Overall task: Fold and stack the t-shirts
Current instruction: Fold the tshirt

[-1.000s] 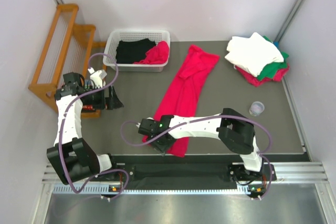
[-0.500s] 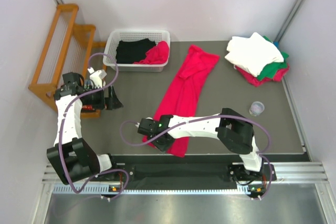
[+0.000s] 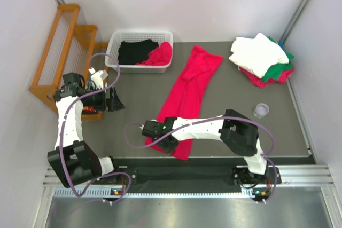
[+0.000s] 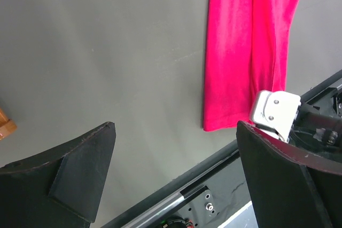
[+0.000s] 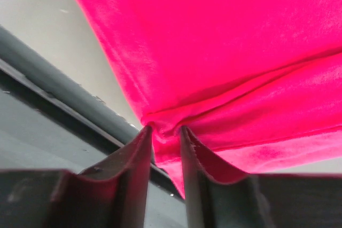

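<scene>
A crimson-red t-shirt lies folded lengthwise in a long strip down the middle of the grey table. It also shows in the left wrist view. My right gripper is at the middle of the strip's near edge, shut on a bunch of the red cloth close to the table's front edge. My left gripper is open and empty, held over the table's left side, well apart from the shirt. A stack of folded t-shirts, white on top of green and red, sits at the back right.
A white lattice basket at the back left holds a black and a red garment. A small clear cup stands at the right. A wooden rack stands off the table's left side. A black rail runs along the front edge.
My right gripper has shifted very slightly at the middle of the shirt's near edge. The left arm and the shirt have barely moved.
</scene>
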Robot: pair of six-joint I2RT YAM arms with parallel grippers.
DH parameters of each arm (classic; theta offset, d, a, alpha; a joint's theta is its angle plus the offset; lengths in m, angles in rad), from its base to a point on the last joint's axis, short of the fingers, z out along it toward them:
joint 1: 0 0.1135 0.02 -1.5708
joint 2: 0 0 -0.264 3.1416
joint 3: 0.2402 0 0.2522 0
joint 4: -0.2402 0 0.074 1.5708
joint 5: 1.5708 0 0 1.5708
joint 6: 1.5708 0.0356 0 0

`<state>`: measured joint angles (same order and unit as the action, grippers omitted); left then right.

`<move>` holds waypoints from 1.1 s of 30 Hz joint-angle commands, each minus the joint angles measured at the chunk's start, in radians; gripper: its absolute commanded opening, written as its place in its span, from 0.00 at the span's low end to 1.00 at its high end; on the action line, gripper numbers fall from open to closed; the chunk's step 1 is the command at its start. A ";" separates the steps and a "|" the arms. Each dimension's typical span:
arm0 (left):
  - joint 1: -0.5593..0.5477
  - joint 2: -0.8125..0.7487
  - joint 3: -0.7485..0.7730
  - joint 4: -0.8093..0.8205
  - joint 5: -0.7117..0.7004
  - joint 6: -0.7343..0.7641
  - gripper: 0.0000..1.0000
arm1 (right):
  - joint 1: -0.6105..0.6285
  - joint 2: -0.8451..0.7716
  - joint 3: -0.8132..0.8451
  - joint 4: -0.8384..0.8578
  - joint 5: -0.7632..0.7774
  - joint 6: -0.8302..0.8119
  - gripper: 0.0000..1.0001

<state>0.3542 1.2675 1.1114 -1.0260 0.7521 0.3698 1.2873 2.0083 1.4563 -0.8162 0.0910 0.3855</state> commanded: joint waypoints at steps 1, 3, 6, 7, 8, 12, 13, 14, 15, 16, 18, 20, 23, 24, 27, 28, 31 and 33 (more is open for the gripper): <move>0.008 -0.025 0.030 -0.011 0.026 0.029 0.99 | -0.022 0.015 -0.031 0.034 -0.013 0.006 0.21; 0.009 -0.025 0.028 -0.013 0.026 0.031 0.99 | -0.025 0.010 -0.037 0.038 -0.014 0.009 0.13; 0.011 -0.028 0.027 -0.013 0.024 0.035 0.99 | -0.032 -0.002 -0.033 0.035 -0.005 0.007 0.07; 0.012 -0.026 0.027 -0.013 0.024 0.035 0.99 | -0.037 -0.006 -0.031 0.031 -0.004 0.007 0.04; 0.012 -0.026 0.027 -0.013 0.026 0.035 0.99 | -0.040 -0.016 -0.022 0.026 0.003 0.003 0.00; 0.014 -0.025 0.027 -0.013 0.027 0.035 0.99 | -0.057 -0.049 0.019 -0.001 0.030 -0.010 0.00; 0.014 -0.025 0.030 -0.013 0.027 0.032 0.99 | -0.063 -0.057 0.042 -0.006 0.035 -0.013 0.00; 0.015 -0.023 0.030 -0.013 0.027 0.032 0.99 | -0.069 -0.069 0.055 -0.020 0.045 -0.016 0.00; 0.014 -0.023 0.031 -0.013 0.032 0.032 0.99 | -0.072 -0.075 0.067 -0.023 0.050 -0.019 0.00; 0.014 -0.022 0.033 -0.013 0.032 0.031 0.99 | -0.078 -0.080 0.091 -0.029 0.050 -0.022 0.00; 0.014 -0.022 0.033 -0.009 0.033 0.026 0.99 | -0.080 -0.086 0.117 -0.043 0.052 -0.026 0.00; 0.015 -0.019 0.034 -0.008 0.032 0.027 0.99 | -0.080 -0.083 0.151 -0.052 0.041 -0.033 0.00; 0.014 -0.019 0.034 -0.009 0.027 0.029 0.99 | -0.079 -0.083 0.173 -0.069 0.032 -0.034 0.00; 0.014 -0.019 0.033 -0.009 0.027 0.029 0.99 | -0.079 -0.085 0.173 -0.070 0.030 -0.034 0.00; 0.015 -0.019 0.033 -0.008 0.026 0.031 0.99 | -0.077 -0.094 0.162 -0.072 0.000 -0.033 0.00; 0.014 -0.019 0.033 -0.008 0.026 0.031 0.99 | -0.075 -0.098 0.150 -0.069 -0.005 -0.030 0.00; 0.014 -0.016 0.036 -0.008 0.024 0.032 0.99 | -0.074 -0.097 0.145 -0.070 -0.036 -0.033 0.00; 0.015 -0.014 0.038 -0.008 0.023 0.032 0.99 | -0.074 -0.100 0.144 -0.080 -0.057 -0.034 0.00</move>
<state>0.3607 1.2671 1.1114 -1.0325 0.7513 0.3775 1.2087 1.9633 1.5913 -0.8749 0.0807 0.3603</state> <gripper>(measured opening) 0.991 0.010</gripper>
